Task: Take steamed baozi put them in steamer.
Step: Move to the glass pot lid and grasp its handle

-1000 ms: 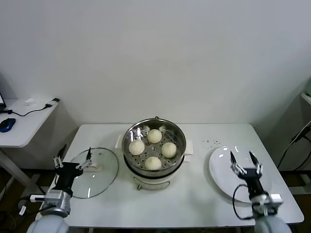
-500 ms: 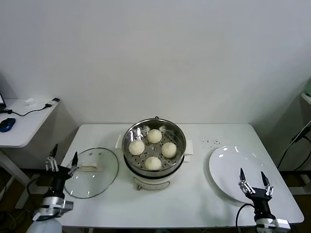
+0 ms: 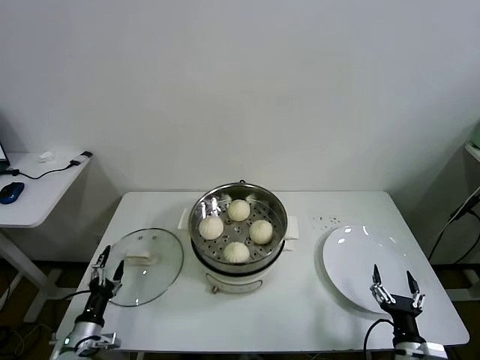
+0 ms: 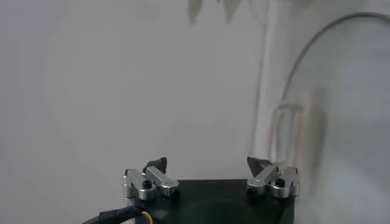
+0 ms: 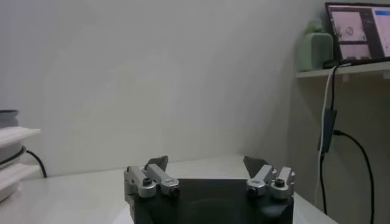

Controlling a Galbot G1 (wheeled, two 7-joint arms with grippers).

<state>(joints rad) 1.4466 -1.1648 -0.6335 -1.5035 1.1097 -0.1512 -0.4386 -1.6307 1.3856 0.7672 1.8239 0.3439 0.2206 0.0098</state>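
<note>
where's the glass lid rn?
Head view: the glass lid lies flat on the white table, on the robot's left, just beside the steamer, with the open left gripper at its outer edge.

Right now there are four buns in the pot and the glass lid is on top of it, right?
Not quite. The four buns are in the pot, but the head view shows the glass lid lying on the table beside it.

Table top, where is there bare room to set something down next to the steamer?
Bare table runs between the steamer and the plate, and along the front edge before the steamer. Behind the plate lie dark specks. The gap between the steamer and the glass lid is tight. All four baozi fill the steamer tray.
</note>
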